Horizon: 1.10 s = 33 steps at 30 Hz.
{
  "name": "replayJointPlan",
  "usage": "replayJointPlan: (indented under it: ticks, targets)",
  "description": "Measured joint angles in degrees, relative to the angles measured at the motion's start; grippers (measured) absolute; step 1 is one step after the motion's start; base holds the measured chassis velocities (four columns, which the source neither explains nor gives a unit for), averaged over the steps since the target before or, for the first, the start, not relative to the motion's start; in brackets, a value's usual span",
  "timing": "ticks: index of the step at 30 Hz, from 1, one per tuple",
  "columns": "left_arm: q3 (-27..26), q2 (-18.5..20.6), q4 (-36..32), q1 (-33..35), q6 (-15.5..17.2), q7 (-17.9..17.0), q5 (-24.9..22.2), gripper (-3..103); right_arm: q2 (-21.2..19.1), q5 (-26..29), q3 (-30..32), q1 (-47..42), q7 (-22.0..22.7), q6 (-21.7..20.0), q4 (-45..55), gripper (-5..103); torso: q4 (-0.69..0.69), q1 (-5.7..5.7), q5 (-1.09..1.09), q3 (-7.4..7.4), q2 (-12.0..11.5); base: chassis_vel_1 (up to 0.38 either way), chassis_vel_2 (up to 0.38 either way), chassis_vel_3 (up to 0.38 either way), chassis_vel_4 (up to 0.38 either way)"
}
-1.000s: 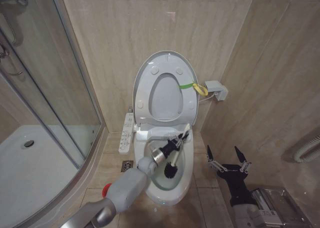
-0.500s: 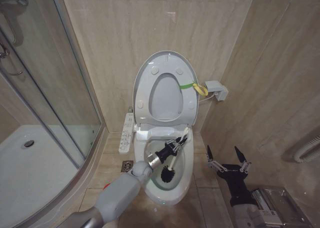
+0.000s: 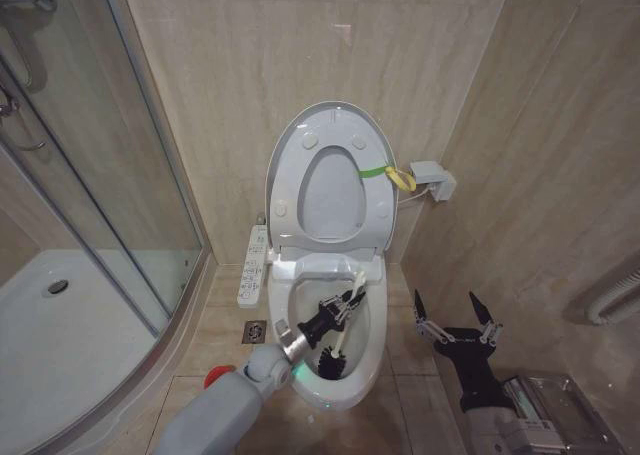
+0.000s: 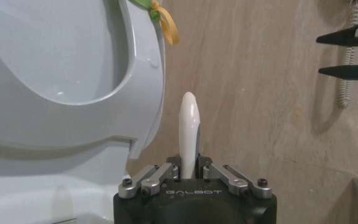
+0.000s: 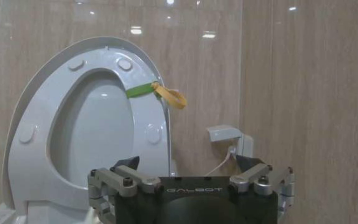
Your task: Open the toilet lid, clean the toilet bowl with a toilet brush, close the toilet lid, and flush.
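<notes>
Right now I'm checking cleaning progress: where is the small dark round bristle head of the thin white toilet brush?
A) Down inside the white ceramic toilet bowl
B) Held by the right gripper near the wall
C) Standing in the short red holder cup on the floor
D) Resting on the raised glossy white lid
A: the left gripper is shut on the toilet brush, whose dark head sits down inside the toilet bowl, with the toilet lid raised behind.

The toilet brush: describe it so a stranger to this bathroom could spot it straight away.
Find the white toilet bowl in the corner, under the raised toilet lid. The left gripper reaches into it, shut on a thin white stick tilted over the bowl. That stick ends in a small dark round bristle head low in the bowl: the toilet brush, the one dark-tipped thing there.
</notes>
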Motion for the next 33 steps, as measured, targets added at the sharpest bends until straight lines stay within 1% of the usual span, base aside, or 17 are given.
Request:
replayJointPlan:
  ticks: [2, 5, 7, 13, 15, 16, 18, 24, 33]
  targets:
    - [-0.64, 0.65, -0.86, 0.67, 0.14, -0.1, 0.17, 17, 0.0, 0.0, 0.0, 0.0, 0.0, 0.0, 0.0, 100, 0.0, 0.0, 0.0, 0.0, 0.0, 0.0, 0.0, 0.0, 0.0]
    - [-2.74, 2.68, -3.23, 2.32, 0.58, -0.23, 0.42, 17, 0.0, 0.0, 0.0, 0.0, 0.0, 0.0, 0.0, 100, 0.0, 0.0, 0.0, 0.0, 0.0, 0.0, 0.0, 0.0, 0.0]
    - [-3.22, 3.03, -3.66, 2.64, 0.64, -0.25, 0.49, 17, 0.0, 0.0, 0.0, 0.0, 0.0, 0.0, 0.0, 100, 0.0, 0.0, 0.0, 0.0, 0.0, 0.0, 0.0, 0.0, 0.0]
    - [-8.75, 8.01, -8.91, 6.55, 1.28, -0.55, 0.87, 17, 0.0, 0.0, 0.0, 0.0, 0.0, 0.0, 0.0, 100, 0.0, 0.0, -0.01, 0.0, 0.0, 0.0, 0.0, 0.0, 0.0]
    - [-9.24, 8.58, -9.32, 6.9, 1.3, -0.55, 0.87, 17, 0.0, 0.0, 0.0, 0.0, 0.0, 0.0, 0.0, 100, 0.0, 0.0, 0.0, 0.0, 0.0, 0.0, 0.0, 0.0, 0.0]
    - [-10.47, 9.83, -10.34, 7.88, 1.33, -0.55, 0.87, 17, 0.0, 0.0, 0.0, 0.0, 0.0, 0.0, 0.0, 100, 0.01, 0.0, 0.0, 0.0, 0.0, 0.0, 0.0, 0.0, 0.0]
    - [-11.64, 10.9, -11.4, 8.93, 1.36, -0.55, 0.87, 17, 0.0, 0.0, 0.0, 0.0, 0.0, 0.0, 0.0, 100, 0.01, 0.0, -0.01, 0.0, 0.0, 0.0, 0.0, 0.0, 0.0]
    - [-12.98, 11.85, -12.75, 10.74, 1.38, -0.54, 1.3, 17, 0.0, 0.0, 0.0, 0.0, 0.0, 0.0, 0.0, 100, 0.0, 0.0, 0.0, 0.0, 0.0, 0.0, 0.0, 0.0, 0.0]
    - [-14.36, 11.82, -14.32, 13.03, 1.38, -0.54, 2.44, 17, 0.0, 0.0, 0.0, 0.0, 0.0, 0.0, 0.0, 100, -0.01, 0.0, 0.0, 0.0, 0.0, 0.0, 0.0, 0.0, 0.0]
